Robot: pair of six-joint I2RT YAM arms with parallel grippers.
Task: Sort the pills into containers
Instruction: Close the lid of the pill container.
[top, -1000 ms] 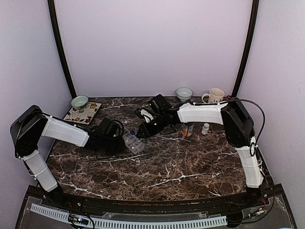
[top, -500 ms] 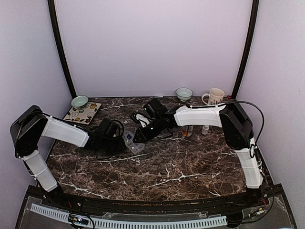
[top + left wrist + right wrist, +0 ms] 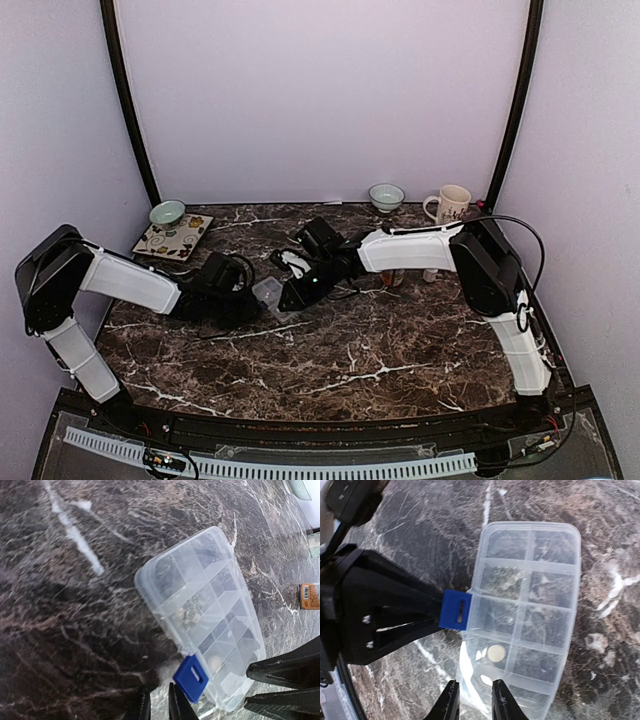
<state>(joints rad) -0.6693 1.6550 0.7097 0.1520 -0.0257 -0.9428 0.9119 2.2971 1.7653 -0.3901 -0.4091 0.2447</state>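
The container, a clear compartment box (image 3: 530, 615) with a blue latch (image 3: 455, 610), lies flat on the marble (image 3: 268, 292). One compartment holds a round white pill (image 3: 496, 653) and another holds several small pills (image 3: 502, 577). My left gripper (image 3: 159, 702) sits low beside the blue latch (image 3: 191, 676), its jaws a narrow gap apart with nothing between them. My right gripper (image 3: 474, 700) hovers over the box's near end, slightly open and holding nothing. The two grippers point at each other across the box (image 3: 200, 625).
An orange-labelled bottle (image 3: 310, 596) stands to the right of the box, behind the right arm. A mug (image 3: 452, 203) and a bowl (image 3: 386, 196) stand at the back right. A green bowl (image 3: 167, 212) and a patterned tile (image 3: 172, 236) are at the back left.
My right arm has swung left and toward the near edge, bringing its gripper down over the box. The left arm has barely moved. Neither gripper's opening has changed.
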